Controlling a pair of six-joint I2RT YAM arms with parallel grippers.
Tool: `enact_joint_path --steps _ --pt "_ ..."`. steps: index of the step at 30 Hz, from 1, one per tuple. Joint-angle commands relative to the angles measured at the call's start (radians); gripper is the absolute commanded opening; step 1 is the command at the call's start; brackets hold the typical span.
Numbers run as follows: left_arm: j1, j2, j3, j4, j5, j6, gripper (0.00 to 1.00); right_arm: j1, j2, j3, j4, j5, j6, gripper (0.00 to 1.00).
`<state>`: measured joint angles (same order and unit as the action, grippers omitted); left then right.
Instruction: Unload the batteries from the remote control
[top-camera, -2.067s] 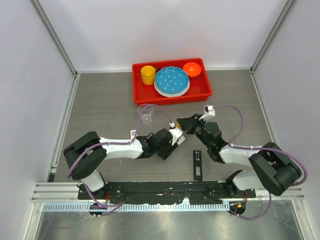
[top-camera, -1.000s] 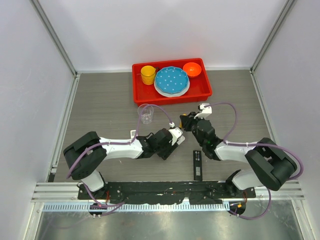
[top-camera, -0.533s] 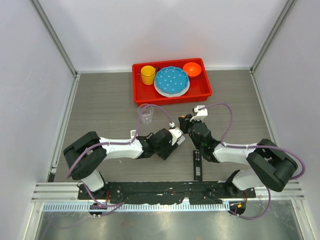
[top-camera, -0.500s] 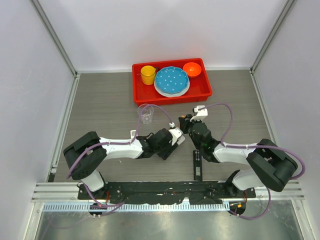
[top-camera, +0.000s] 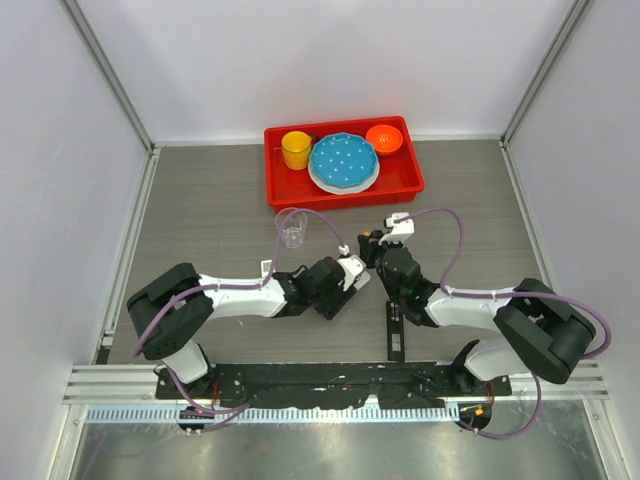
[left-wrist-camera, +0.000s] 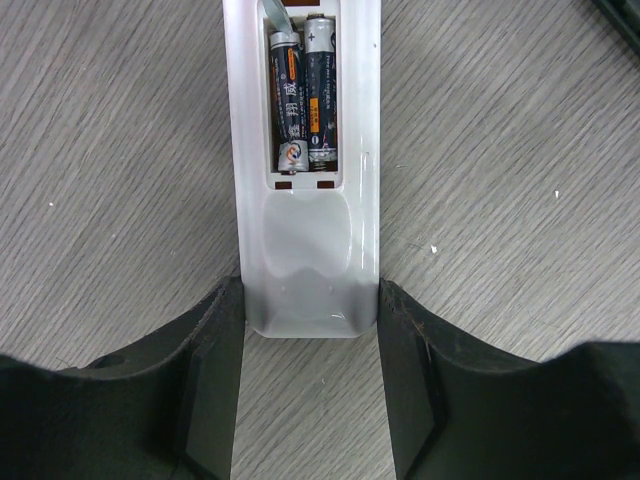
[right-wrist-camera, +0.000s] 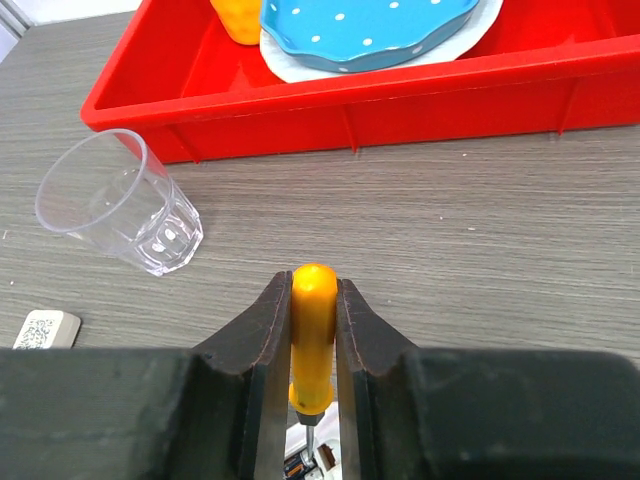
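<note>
Left wrist view: at the bottom of the frame the left pincer is closed onto the near end of a white plastic remote control, with one black finger pressed against each long side. The remote lies back-up on the grey wood-grain table with its compartment uncovered. Two slim dark batteries with orange print sit side by side inside it, in the upper middle of the frame. At the top edge a silver blade tip lies over the compartment's far left corner. In the right wrist view the right pincer is clamped narrowly on an orange-handled screwdriver, whose thin shaft points down at the remote. Beyond it, at the left, stands a clear faceted tumbler. Across the top runs a red plastic tray holding a blue white-dotted plate.
</note>
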<state>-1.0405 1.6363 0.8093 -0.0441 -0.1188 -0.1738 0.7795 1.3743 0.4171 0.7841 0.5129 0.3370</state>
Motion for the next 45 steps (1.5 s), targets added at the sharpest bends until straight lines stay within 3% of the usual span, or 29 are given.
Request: enact_joint_path --steps 1,7,16,27,32,45 --pt "0.002 0.025 -0.004 -0.036 0.024 0.002 0.0 0.026 0.008 0.02 -0.034 0.098 -0.084 0.01" --pt "0.004 0.023 -0.005 -0.034 0.024 0.0 0.0 0.076 0.057 0.032 -0.032 0.154 -0.128 0.01" --pt "0.005 0.023 -0.005 -0.034 0.027 0.0 0.0 0.098 0.055 -0.004 0.007 0.107 -0.102 0.01" --pt "0.007 0.016 -0.009 -0.028 0.03 -0.003 0.0 0.035 0.011 0.015 -0.078 -0.167 0.006 0.01" --pt "0.008 0.016 -0.01 -0.027 0.033 -0.004 0.0 -0.097 -0.012 -0.006 -0.057 -0.367 0.166 0.01" --pt "0.011 0.013 -0.012 -0.026 0.044 -0.006 0.0 -0.118 0.04 -0.064 0.161 -0.482 0.398 0.01"
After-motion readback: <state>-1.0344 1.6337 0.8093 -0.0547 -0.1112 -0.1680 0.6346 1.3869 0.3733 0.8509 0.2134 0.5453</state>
